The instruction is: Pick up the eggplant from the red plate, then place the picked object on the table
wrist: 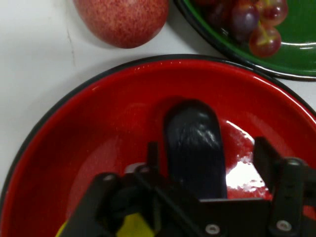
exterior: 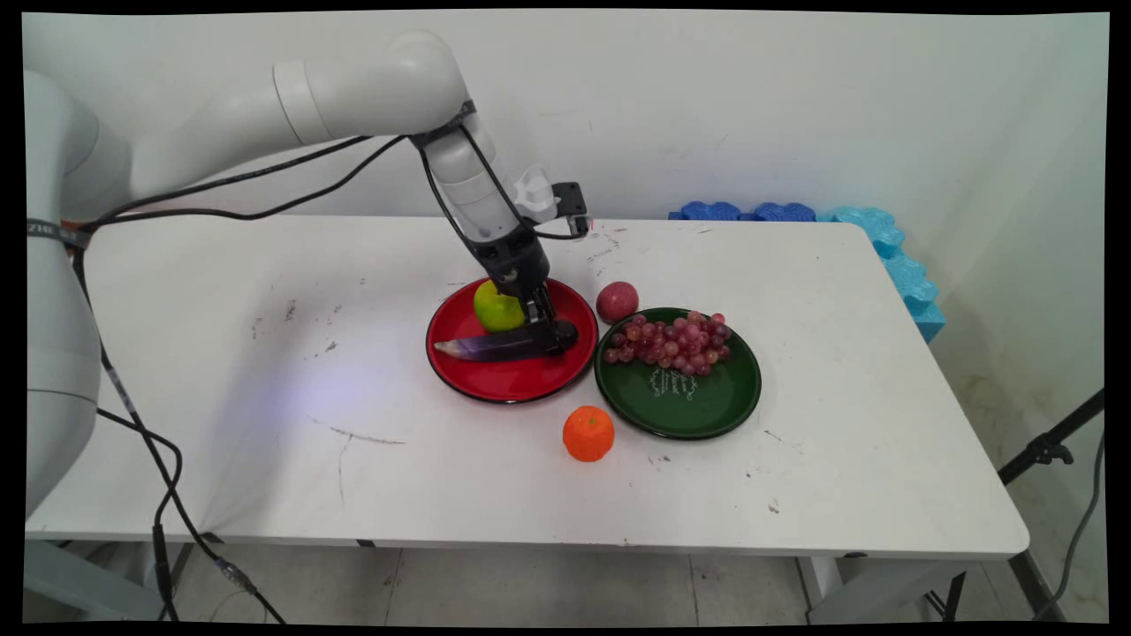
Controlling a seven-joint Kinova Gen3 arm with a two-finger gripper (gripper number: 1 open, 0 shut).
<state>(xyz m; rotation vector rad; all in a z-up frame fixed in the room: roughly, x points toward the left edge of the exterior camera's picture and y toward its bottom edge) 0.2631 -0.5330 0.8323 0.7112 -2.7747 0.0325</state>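
A white table (exterior: 221,371) is carrying a red plate (exterior: 508,380) and a green plate (exterior: 680,402) of grapes (exterior: 671,340). On the red plate an eggplant (exterior: 495,346) is lying beside a green apple (exterior: 495,307). The claw (exterior: 552,340) is straddling the eggplant's dark rounded end, fingers (wrist: 264,155) spread on either side. Judging by this, closing squarely across it should be holding best. A red fruit (exterior: 617,301) and an orange (exterior: 588,433) are sitting nearby.
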